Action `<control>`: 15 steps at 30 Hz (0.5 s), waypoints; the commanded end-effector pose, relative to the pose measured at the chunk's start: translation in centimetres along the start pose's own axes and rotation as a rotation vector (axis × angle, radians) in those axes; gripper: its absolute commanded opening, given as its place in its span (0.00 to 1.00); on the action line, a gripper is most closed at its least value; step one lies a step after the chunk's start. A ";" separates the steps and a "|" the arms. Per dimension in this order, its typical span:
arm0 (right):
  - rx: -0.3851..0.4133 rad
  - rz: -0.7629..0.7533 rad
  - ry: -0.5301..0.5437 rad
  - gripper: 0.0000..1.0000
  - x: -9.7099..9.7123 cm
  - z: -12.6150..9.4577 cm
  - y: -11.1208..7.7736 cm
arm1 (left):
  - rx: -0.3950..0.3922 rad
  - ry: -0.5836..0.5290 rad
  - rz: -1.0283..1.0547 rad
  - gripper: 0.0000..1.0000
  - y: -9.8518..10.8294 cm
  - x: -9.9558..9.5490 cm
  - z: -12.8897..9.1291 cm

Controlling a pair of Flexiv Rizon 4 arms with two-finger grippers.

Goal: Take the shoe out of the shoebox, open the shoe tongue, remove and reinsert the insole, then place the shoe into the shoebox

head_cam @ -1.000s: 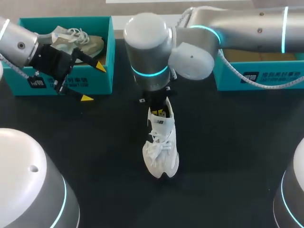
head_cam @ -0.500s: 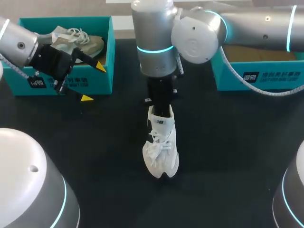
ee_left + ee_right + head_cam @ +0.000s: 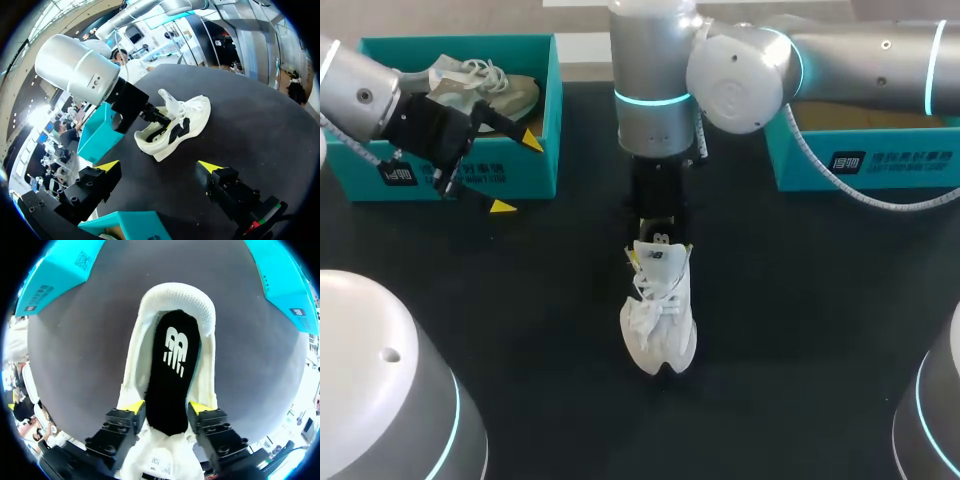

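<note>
White mesh sneaker (image 3: 658,315) stands on the black table (image 3: 800,300), out of any box; extraction judged complete. Its white tongue (image 3: 155,460) is drawn open; the black insole (image 3: 172,375) lies seated inside. Right gripper (image 3: 167,409) sits at the shoe mouth, fingers parted either side of the insole, clasping nothing evident; whether removal is pending or reinsertion done cannot be judged. Left gripper (image 3: 517,173) hangs spread wide and empty beside a teal cardboard shoebox (image 3: 470,175); boxing the sneaker remains.

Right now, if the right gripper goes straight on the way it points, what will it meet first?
Most likely the black insole inside the white sneaker: the right gripper points down into the shoe's opening, right over it. How far above it stands is unclear.
</note>
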State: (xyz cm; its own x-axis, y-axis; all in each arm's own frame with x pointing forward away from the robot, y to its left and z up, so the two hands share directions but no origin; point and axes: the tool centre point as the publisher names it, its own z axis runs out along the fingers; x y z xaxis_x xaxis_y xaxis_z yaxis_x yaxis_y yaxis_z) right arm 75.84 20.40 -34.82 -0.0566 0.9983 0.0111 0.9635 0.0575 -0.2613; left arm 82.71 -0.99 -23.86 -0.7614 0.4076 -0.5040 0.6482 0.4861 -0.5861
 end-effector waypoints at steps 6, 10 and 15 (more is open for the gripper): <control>0.045 -0.040 0.078 1.00 0.5 -0.6 -0.4 | -0.003 0.002 0.001 1.00 0.0 0.1 0.0; 0.061 -0.029 0.081 1.00 0.1 0.7 -0.1 | -0.003 0.002 0.001 1.00 0.0 0.1 0.0; 0.055 -0.016 0.069 1.00 -0.1 0.4 0.0 | -0.003 0.002 0.001 1.00 0.0 0.1 0.0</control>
State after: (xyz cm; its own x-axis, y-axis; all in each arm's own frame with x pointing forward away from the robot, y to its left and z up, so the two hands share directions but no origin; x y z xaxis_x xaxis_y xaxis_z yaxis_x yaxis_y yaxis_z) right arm 75.68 20.27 -35.33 -0.0540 0.9950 0.0841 0.9443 0.0783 -0.3196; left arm 82.71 -0.99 -23.86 -0.7614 0.4077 -0.5040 0.6482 0.4860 -0.5862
